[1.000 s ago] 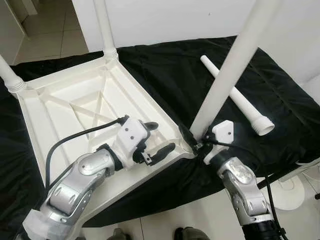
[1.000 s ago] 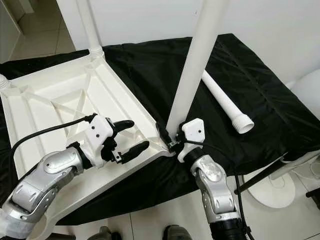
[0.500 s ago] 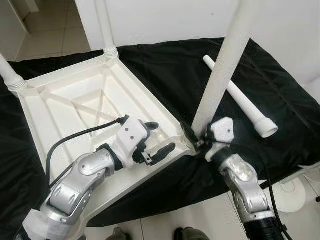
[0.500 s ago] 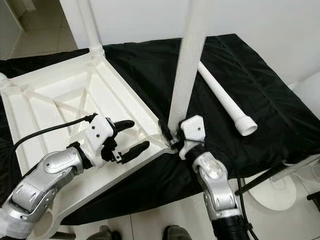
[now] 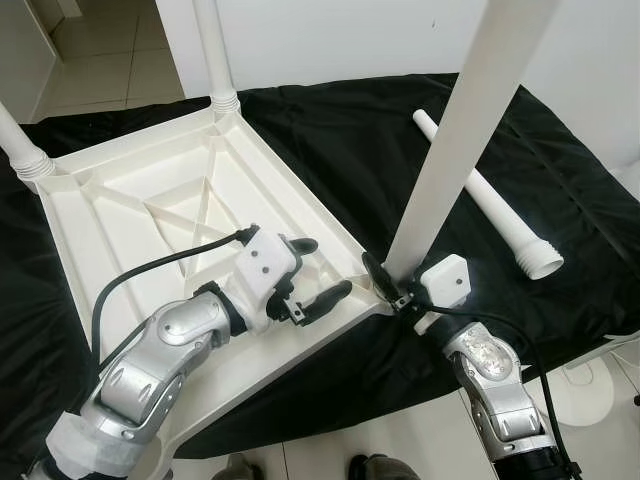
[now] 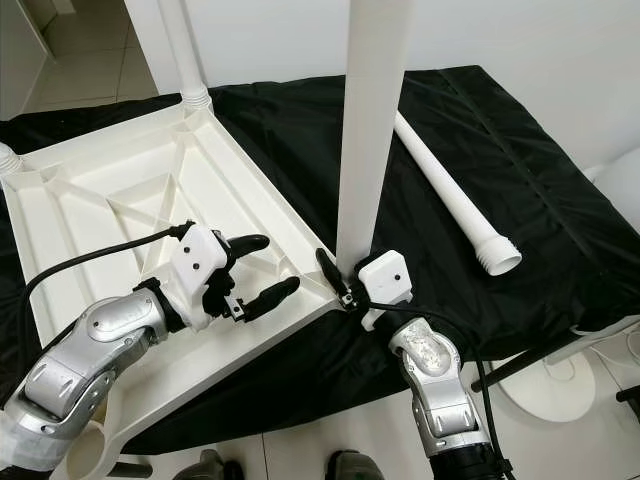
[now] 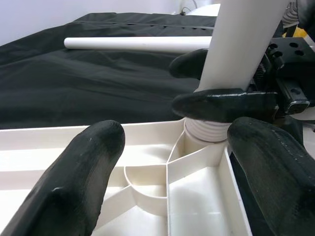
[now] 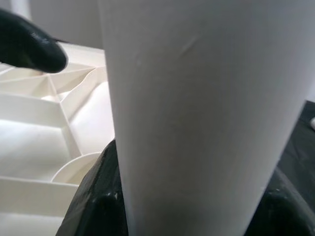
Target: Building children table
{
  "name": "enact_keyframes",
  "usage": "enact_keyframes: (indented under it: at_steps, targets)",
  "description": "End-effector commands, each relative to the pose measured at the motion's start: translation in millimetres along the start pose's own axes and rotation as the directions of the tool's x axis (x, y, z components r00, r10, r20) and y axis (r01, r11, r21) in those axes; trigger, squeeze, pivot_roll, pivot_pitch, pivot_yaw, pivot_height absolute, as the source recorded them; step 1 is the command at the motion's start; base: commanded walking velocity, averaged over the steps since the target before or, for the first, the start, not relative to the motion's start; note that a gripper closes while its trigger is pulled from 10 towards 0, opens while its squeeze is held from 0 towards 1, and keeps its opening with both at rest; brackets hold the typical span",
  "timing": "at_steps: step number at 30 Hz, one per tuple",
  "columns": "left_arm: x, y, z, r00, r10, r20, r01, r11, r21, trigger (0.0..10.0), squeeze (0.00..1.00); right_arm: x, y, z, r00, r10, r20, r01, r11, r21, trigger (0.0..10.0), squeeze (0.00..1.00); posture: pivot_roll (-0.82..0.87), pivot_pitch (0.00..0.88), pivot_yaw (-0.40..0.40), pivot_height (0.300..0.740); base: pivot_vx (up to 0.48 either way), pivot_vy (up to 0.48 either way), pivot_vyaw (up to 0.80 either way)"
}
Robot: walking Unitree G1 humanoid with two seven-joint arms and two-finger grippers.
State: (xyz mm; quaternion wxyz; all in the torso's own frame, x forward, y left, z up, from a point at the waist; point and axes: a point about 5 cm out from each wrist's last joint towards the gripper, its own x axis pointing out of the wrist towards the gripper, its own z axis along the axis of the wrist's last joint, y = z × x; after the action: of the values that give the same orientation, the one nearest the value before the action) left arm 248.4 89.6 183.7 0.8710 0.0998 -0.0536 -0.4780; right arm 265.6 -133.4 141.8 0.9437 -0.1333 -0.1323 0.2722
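Observation:
The white children's table top lies upside down on a black cloth. Two white legs stand in its far corners. A third leg stands in the near right corner socket, and my right gripper is shut on it just above its ribbed base. In the right wrist view this leg is very close. My left gripper hovers open over the table's rim beside that corner, its fingers apart and empty. A fourth leg lies loose on the cloth to the right.
The cloth-covered surface ends close in front of me, with tiled floor below. A white round base stands on the floor at the right. A white wall runs behind, and tiled floor continues at the back left.
The held leg has swayed and now stands a little more upright in its socket. My right wrist has turned slightly. The left gripper has stayed where it was, still open.

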Motion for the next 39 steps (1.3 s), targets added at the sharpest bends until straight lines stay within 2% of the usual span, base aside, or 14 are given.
enact_keyframes:
  at_steps: [1, 11, 14, 23, 25, 28, 29, 31, 39]
  targets:
    - [-1.5, -2.4, -2, 0.996, -0.084, -0.011, 0.084, 0.996, -0.001, 10.0, 0.0, -10.5, 7.3, -28, 0.988, 0.032, -0.15, -0.028, 0.999, 0.028, 10.0, 0.0, -0.07, 0.125, 0.054, 0.74, 0.0, 0.0, 0.0]
    - [-1.8, -1.7, -1, 0.997, -0.079, -0.01, 0.079, 0.997, 0.004, 10.0, 0.0, -1.9, -1.2, -36, 0.969, 0.018, -0.245, 0.018, 0.989, 0.145, 10.0, 0.0, -0.07, 0.128, 0.049, 0.74, 0.0, 0.0, 0.0]
    - [-2.0, -1.8, -1, 0.997, -0.076, -0.01, 0.076, 0.997, 0.006, 10.0, 0.0, -0.1, -3.1, -35, 0.97, 0.012, -0.244, 0.033, 0.983, 0.179, 10.0, 0.0, -0.07, 0.128, 0.044, 0.74, 0.0, 0.0, 0.0]
    - [-2.2, -0.3, -1, 0.998, -0.065, -0.01, 0.065, 0.998, 0.011, 10.0, 0.0, 3.1, -0.1, -31, 0.978, 0.037, -0.206, 0.007, 0.978, 0.208, 10.0, 0.0, -0.07, 0.125, 0.039, 0.74, 0.0, 0.0, 0.0]
    - [-2.3, 0.2, -1, 0.998, -0.063, -0.009, 0.063, 0.998, 0.013, 10.0, 0.0, 2.4, -1.6, -33, 0.976, 0.009, -0.218, 0.049, 0.965, 0.258, 10.0, 0.0, -0.06, 0.124, 0.039, 0.74, 0.0, 0.0, 0.0]
    - [-2.5, 0.3, -1, 0.998, -0.061, -0.009, 0.062, 0.998, 0.014, 10.0, 0.0, 1.9, -2.1, -34, 0.975, -0.004, -0.223, 0.068, 0.958, 0.279, 10.0, 0.0, -0.07, 0.124, 0.038, 0.74, 0.0, 0.0, 0.0]
    - [-2.5, 0.2, -1, 0.998, -0.06, -0.008, 0.06, 0.998, 0.015, 10.0, 0.0, 2.2, -4.3, -36, 0.969, -0.06, -0.239, 0.14, 0.932, 0.336, 10.0, 0.0, -0.06, 0.125, 0.037, 0.74, 0.0, 0.0, 0.0]
    - [-2.3, 0.0, 0, 0.998, -0.061, -0.007, 0.061, 0.998, 0.014, 10.0, 0.0, 3.2, -3.7, -37, 0.965, -0.084, -0.248, 0.168, 0.925, 0.34, 10.0, 0.0, -0.07, 0.125, 0.038, 0.74, 0.0, 0.0, 0.0]
    - [-2.2, -0.9, -1, 0.998, -0.063, -0.007, 0.064, 0.998, 0.014, 10.0, 0.0, 3.7, -0.7, -36, 0.966, -0.079, -0.246, 0.16, 0.93, 0.33, 10.0, 0.0, -0.07, 0.124, 0.037, 0.74, 0.0, 0.0, 0.0]
